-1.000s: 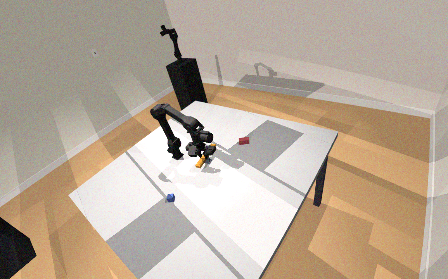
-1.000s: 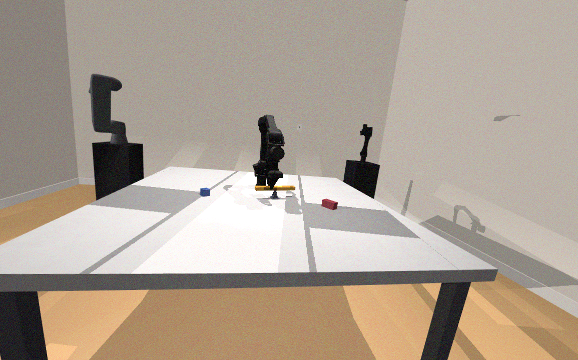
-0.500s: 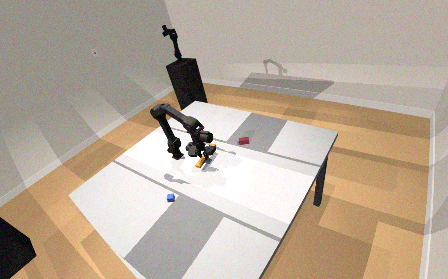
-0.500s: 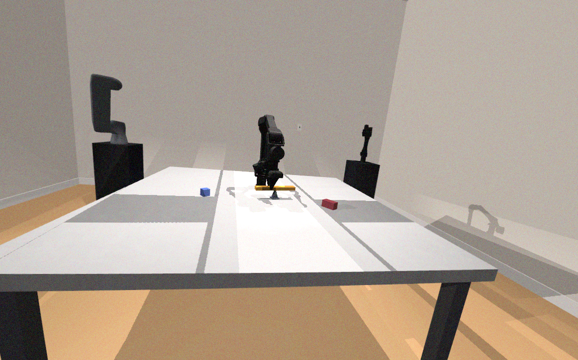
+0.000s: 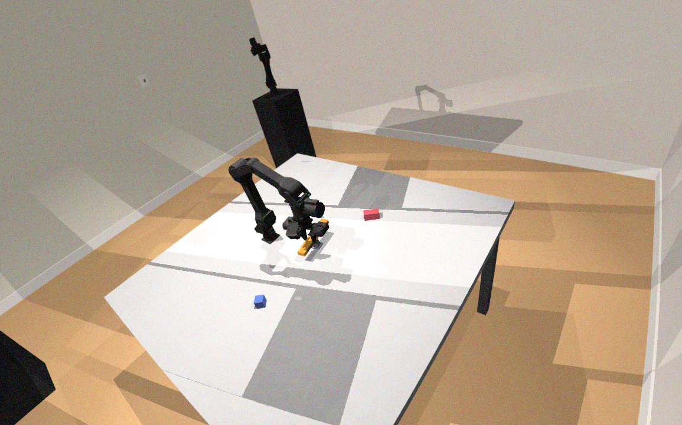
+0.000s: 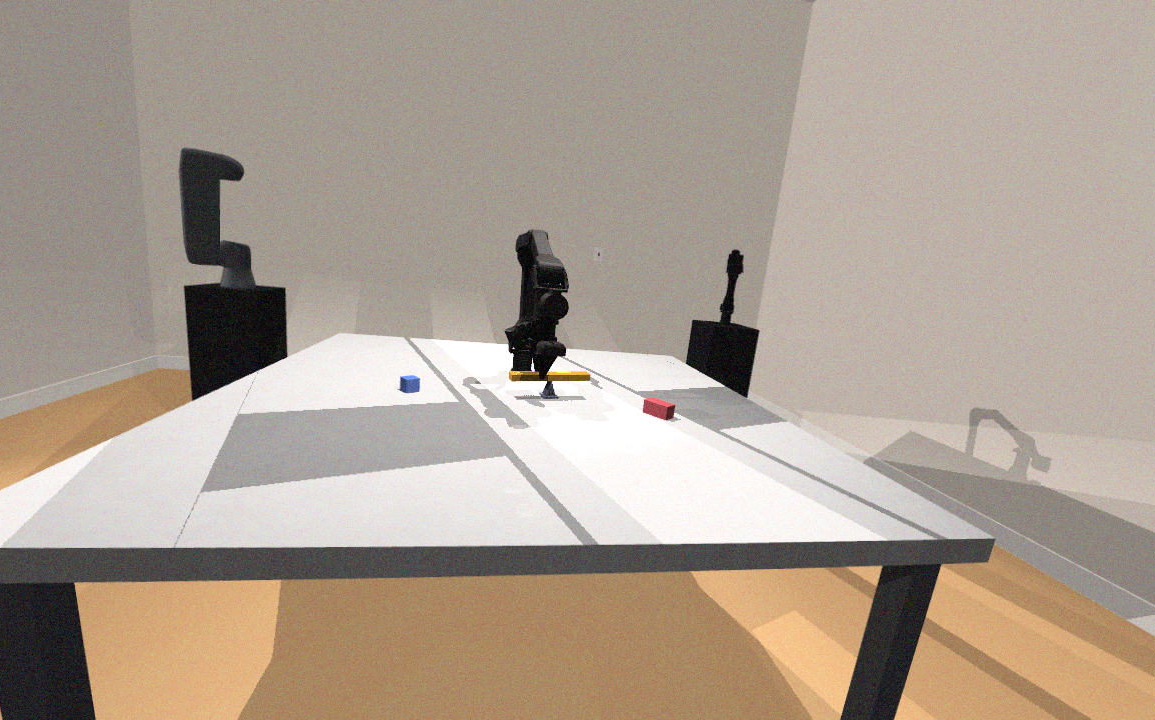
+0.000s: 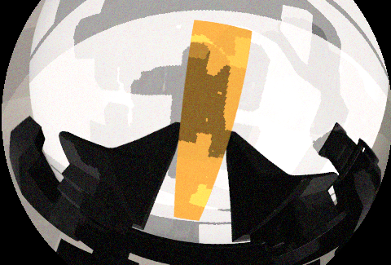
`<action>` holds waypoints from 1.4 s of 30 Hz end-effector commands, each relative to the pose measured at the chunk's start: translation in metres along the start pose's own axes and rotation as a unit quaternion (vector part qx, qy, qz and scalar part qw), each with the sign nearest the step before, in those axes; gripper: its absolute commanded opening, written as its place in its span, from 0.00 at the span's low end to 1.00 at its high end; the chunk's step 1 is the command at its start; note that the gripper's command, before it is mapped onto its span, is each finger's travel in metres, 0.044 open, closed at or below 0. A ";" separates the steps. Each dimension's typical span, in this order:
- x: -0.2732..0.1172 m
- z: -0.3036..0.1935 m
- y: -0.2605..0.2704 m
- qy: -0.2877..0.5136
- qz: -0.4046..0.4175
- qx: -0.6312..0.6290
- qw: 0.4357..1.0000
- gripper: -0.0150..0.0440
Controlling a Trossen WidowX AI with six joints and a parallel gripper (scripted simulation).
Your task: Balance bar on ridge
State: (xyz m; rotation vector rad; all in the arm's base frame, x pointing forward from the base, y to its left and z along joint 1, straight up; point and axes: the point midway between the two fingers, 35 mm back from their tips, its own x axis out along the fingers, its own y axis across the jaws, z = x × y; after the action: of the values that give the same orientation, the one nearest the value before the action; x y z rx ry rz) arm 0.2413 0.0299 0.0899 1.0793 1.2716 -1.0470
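The orange bar [image 5: 304, 248] [image 6: 573, 377] [image 7: 212, 90] lies level across the top of the small dark ridge [image 5: 317, 245] [image 6: 549, 391], about centred on it in the exterior view. Both its ends are clear of the table [image 5: 411, 258] [image 6: 670, 510]. My gripper [image 5: 309, 239] [image 6: 546, 373] [image 7: 204, 133] points down at the middle of the bar, one finger on each side. The fingers stand slightly open, very close along the bar's sides; any gap is too thin to make out. The ridge is hidden under the bar in the wrist view.
A red block [image 5: 371, 214] [image 6: 658, 409] lies beyond one end of the bar. A blue cube [image 5: 260, 301] [image 6: 409, 384] lies beyond the other end. Black pedestals [image 5: 285, 126] [image 6: 236, 335] stand off the table.
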 end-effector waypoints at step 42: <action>-0.100 0.000 0.000 0.000 0.000 0.000 1.000 1.00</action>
State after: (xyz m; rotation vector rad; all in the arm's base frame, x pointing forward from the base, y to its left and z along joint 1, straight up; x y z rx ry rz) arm 0.2399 0.0297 0.1879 1.0846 1.2638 -1.0394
